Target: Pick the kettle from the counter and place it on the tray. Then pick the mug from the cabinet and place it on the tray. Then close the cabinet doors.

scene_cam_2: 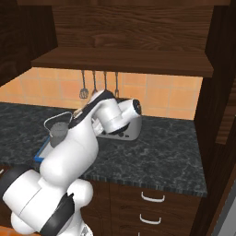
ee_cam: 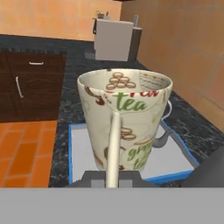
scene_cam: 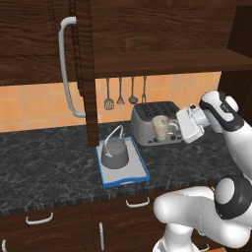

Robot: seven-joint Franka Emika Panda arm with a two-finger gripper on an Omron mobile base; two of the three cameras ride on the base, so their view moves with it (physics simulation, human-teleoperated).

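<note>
While reaching leftward above the counter (scene_cam: 49, 162), gripper (scene_cam: 173, 127) clenched on mug (scene_cam: 160, 126) by its handle; toaster (scene_cam: 147, 118) partly hidden; tray (ee_cam: 83, 148) partly blocked.

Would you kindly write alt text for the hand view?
A cream mug printed with "tea" is held by its handle in the gripper, above a blue-rimmed tray on a dark counter. Orange tiled wall behind.

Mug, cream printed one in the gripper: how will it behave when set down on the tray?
The cream printed ceramic mug looks rigid, probably fragile. It tapers to a narrow base, so may tip on landing. The gripper seems to pinch just its thin handle, so it might swing.
</note>
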